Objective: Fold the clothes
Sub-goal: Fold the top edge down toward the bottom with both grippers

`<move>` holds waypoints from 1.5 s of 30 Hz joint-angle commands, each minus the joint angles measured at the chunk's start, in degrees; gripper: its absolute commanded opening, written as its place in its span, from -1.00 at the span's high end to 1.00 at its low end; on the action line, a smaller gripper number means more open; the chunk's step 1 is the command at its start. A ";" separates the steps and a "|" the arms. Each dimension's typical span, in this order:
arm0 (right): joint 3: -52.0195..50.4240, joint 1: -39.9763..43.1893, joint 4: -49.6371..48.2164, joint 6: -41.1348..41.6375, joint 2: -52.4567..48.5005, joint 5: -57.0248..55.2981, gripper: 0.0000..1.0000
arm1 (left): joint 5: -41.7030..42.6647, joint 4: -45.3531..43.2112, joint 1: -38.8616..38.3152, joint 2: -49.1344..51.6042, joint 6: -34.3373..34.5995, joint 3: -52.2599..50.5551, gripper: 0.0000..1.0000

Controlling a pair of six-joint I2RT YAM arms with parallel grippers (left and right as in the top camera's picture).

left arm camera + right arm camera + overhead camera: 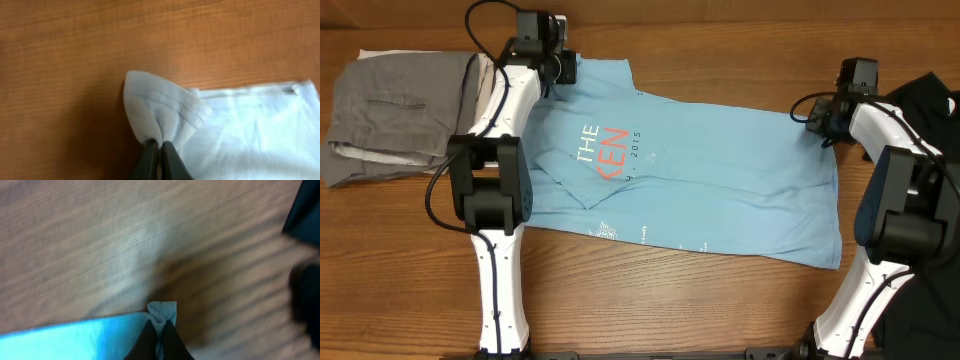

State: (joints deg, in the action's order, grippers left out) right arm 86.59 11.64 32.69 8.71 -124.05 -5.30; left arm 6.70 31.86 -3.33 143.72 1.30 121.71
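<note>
**Overhead view.** The shirt (720,190), light blue, is lying flat across the centre of the tabletop (720,40), betw. the two arms. Its near part is lying folded over the chest, so the lettering (598,150) is showing only in part ("THE", "KEN", "2015"). The left tool (558,68) is sitting at the shirt's far left corner and the right tool (818,122) at its far right corner, both on the edge farthest from the arm bases. The trousers (390,110), grey, are lying bunched at the tabletop's left end, near the shirt. The left arm is crossing betw. them, so contact cannot be told. A black cloth (932,100) is lying at the right end, beside the right arm.

**Left wrist view.** The left tool is pinching a hemmed corner of the shirt, w/ no gap showing betw. its tips. The stitched hem is bunching into a small peak above the tips, and the rest of the fabric is spreading to the right over bare wood.

**Right wrist view (blurred).** The right tool is likewise pinching a small tuft of shirt fabric, tips together. The fabric is running off to the lower left.
</note>
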 commanded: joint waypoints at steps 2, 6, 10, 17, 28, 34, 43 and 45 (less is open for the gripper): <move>0.87 0.22 3.41 -0.22 4.94 4.15 0.93 | 0.37 7.72 0.57 -9.11 1.03 1.95 0.92; 0.87 0.22 7.23 -0.20 8.07 6.29 0.93 | 0.39 14.80 1.09 -13.16 3.67 1.95 0.92; 0.87 0.22 13.14 -0.20 12.63 6.29 0.93 | -0.42 23.69 1.84 -16.20 5.33 1.95 0.92; 0.87 0.24 23.93 3.43 16.59 5.84 0.92 | -1.38 36.13 4.11 -18.97 10.51 1.92 0.92; 0.81 0.22 39.04 14.75 17.66 -0.20 0.92 | -4.98 49.53 6.03 -20.33 13.35 1.79 0.92; 0.81 0.35 45.90 18.23 17.88 -0.28 0.92 | -5.22 54.77 6.32 -20.33 15.50 0.70 0.91; -3.52 0.33 49.70 21.62 19.28 -3.04 0.92 | -6.01 62.69 6.29 -20.31 16.87 -0.79 0.92; -7.13 0.35 46.82 21.99 19.26 -3.02 0.93 | -6.05 63.43 6.12 -20.33 16.94 -3.13 0.91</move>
State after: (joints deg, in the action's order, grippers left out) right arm 83.64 11.64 81.91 29.43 -106.15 -6.87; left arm 2.11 94.39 2.74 125.49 16.82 121.47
